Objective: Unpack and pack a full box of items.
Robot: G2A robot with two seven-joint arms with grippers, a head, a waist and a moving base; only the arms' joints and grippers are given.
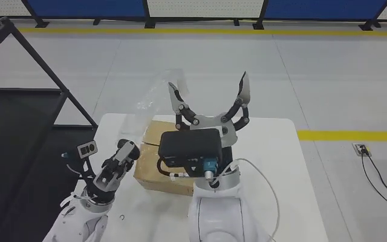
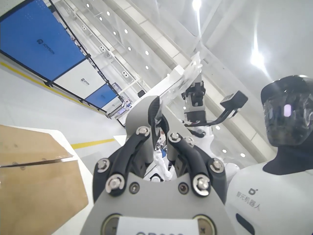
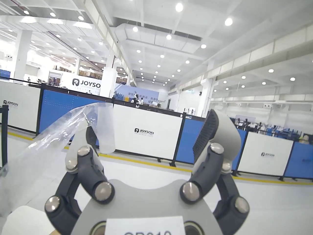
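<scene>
In the top view I see the cardboard box (image 1: 154,172) sitting on the left half of the white table (image 1: 272,181), close to the far edge, with its near right part hidden under my right arm. My left gripper (image 1: 128,149) sits just beside the box's left side, and a clear plastic bag (image 1: 151,100) rises from it up and past the table's far left corner. My right gripper (image 1: 208,85) is above the far edge with its jaws spread wide, and the bag's top end is just beside its left finger. In the left wrist view the left gripper (image 2: 159,118) has its fingers pressed together on a strip of the bag (image 2: 181,84), which trails away from the tips, and the box (image 2: 36,179) stands close by with its flap edge showing. In the right wrist view the right gripper (image 3: 152,125) is spread apart with nothing between the pads, and the bag (image 3: 61,128) hangs across the tip of the left finger.
</scene>
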